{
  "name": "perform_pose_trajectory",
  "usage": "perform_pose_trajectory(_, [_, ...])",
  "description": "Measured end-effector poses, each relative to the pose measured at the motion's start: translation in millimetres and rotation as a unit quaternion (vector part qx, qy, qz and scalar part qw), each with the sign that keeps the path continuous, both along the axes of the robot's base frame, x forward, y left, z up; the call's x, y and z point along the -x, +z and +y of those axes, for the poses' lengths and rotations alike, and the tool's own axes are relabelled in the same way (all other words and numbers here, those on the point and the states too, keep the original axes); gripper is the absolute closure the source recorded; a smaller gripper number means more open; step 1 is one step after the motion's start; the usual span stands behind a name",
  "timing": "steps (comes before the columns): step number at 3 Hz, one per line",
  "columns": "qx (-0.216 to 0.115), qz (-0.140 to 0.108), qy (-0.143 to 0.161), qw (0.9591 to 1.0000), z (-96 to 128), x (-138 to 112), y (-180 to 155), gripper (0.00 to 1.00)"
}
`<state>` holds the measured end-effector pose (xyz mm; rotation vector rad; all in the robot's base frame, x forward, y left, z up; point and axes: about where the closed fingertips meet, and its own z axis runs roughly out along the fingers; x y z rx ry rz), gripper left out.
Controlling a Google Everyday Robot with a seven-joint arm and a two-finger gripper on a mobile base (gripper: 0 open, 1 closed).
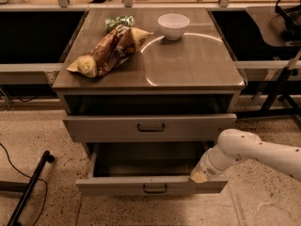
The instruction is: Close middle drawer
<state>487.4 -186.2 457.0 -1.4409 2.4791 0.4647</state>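
Observation:
The middle drawer (117, 186) is pulled far out. Its grey-tan front with a small dark bail handle (155, 189) faces me, and its inside looks dark and empty. Above it, the taller-fronted top drawer (150, 127) is slightly out, with a dark gap under the tabletop. The lowest drawer is hidden below. My gripper (199, 176) is at the end of a white arm (249, 152) that reaches in from the right. It sits at the right end of the middle drawer's front, on or just over its top edge.
On the cabinet top (188, 65) lie a brown chip bag (110, 51), a green packet (117, 21) and a white bowl (173, 25). A black stand leg and cable (28, 187) lie on the floor at left. Dark shelving flanks the cabinet, and a chair base (282, 79) stands at right.

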Motion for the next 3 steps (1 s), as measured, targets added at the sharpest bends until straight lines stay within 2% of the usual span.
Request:
perform_pose_trajectory(1, [-0.005,-0.004,-0.019,0.9998,-26.7,26.6,13.9,1.0])
perform_pose_trajectory(2, [-0.006,0.017,-0.034,0.9993,-57.2,74.5,20.7,1.0])
perform_pose_trajectory(3, [-0.004,0.05,-0.027,0.9984,-60.6,115.8,8.0,1.0])
